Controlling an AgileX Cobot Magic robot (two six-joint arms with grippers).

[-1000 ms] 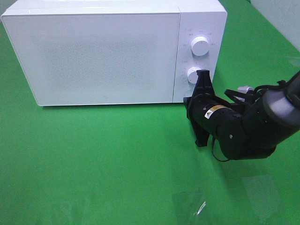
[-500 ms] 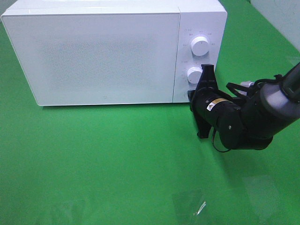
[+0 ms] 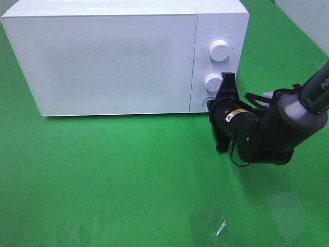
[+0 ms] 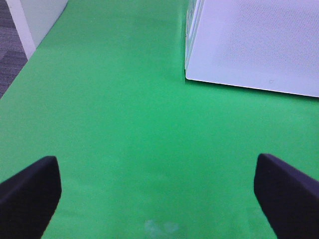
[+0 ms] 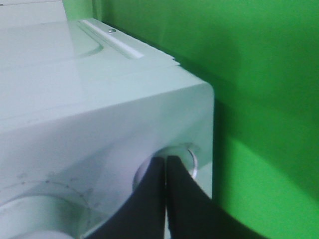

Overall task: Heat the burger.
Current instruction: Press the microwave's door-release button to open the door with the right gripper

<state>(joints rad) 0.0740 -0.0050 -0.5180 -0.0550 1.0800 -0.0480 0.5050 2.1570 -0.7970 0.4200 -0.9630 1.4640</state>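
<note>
From the high camera, the white microwave [image 3: 103, 56] stands on the green counter [image 3: 103, 180] with its door closed. My right arm [image 3: 277, 128] reaches to its control panel, just below the lower dial [image 3: 213, 82].

My left wrist view shows my left jaws spread wide over the counter, holding nothing.

My right wrist view shows my right jaws pressed together, empty, tips at the round button [image 5: 191, 156].

The burger shows in no view, so I cannot tell where it is.
</note>
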